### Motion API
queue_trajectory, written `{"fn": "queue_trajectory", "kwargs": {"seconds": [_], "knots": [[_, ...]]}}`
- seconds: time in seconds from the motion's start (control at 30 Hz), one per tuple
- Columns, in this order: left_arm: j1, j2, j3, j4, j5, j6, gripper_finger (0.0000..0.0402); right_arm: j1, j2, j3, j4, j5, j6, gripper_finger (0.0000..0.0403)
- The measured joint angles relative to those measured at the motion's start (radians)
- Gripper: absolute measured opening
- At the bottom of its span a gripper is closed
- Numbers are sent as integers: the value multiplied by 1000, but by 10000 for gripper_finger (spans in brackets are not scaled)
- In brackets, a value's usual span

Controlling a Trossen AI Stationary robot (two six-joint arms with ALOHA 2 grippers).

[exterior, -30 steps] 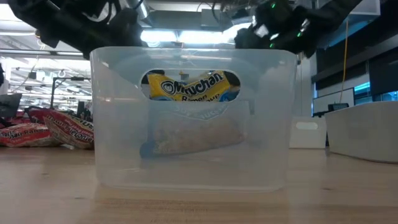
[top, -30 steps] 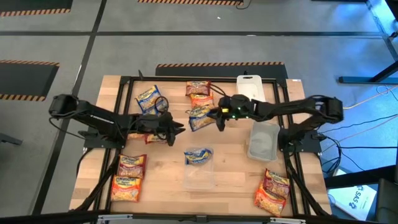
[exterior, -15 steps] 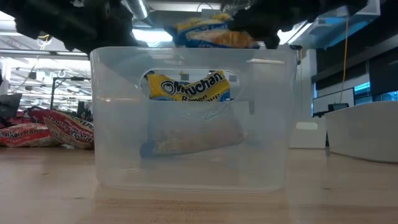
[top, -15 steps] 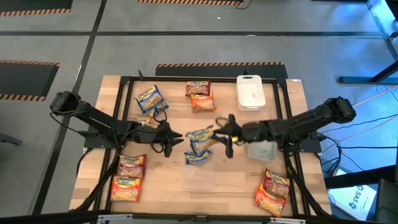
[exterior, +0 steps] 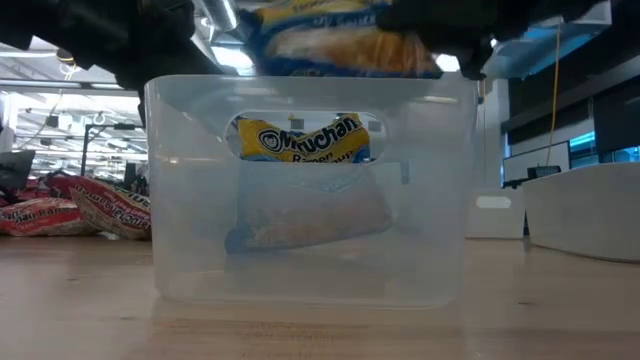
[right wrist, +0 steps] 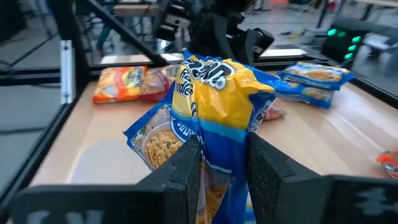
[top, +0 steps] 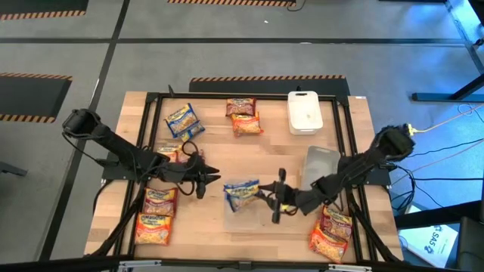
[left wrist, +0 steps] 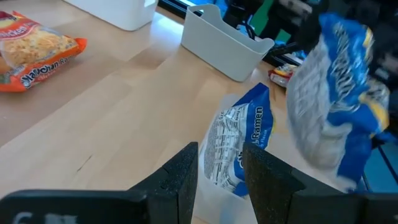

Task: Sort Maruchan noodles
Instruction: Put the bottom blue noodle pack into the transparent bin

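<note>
— We see a pale wooden bench [top: 204,227], grain showing, matt. And the bin [exterior: 300,200]?

— Clear plastic, slightly frosted, smooth. We see crinkly, glossy plastic film on the packet [right wrist: 217,99] held over it.

— We read the bin [top: 304,113] by the far edge as smooth white plastic; the fingers [left wrist: 186,174] as matt black.

Blue-and-yellow noodle packet [right wrist: 214,112] (white lettering), dark fingers [right wrist: 186,168], clear container [exterior: 305,190]
</note>
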Motion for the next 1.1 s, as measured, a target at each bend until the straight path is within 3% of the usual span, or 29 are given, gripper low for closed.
{"fn": "queue_trajectory", "kwargs": {"seconds": [0.2, 0.4, 1.1], "knots": [[-2, 0, 0, 0, -13, -6, 119, 22, 148, 0, 164, 107, 4, 88], [-2, 0, 0, -1, -13, -6, 119, 29, 259, 0, 321, 123, 10, 88], [-1, 0, 0, 3, -17, -3, 119, 13, 398, 6, 329, 157, 3, 88]]}}
